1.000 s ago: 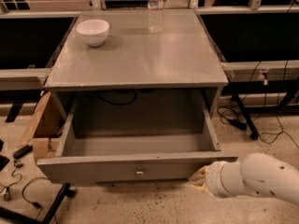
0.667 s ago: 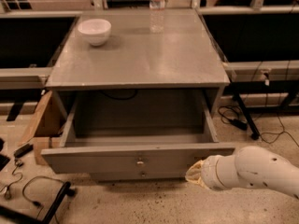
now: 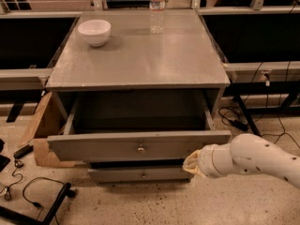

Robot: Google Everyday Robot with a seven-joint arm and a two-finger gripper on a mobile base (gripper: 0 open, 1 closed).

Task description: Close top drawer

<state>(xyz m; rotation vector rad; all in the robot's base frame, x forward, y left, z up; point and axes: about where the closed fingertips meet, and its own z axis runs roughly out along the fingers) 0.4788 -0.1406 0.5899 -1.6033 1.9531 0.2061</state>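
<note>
Camera view: the wide grey wooden top drawer [image 3: 103,146], with a small brass knob [image 3: 140,148] at its centre, stands pulled out beneath the front edge of the flat grey counter [image 3: 140,60]. The robot's pale gripper [image 3: 191,163] sits at the drawer front's lower right end, below the counter's front right corner. It is shut; whether it holds anything cannot be told.

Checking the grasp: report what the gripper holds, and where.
Cannot be told: the gripper sits by the wide grey wooden top drawer, at its front panel's right end.
</note>
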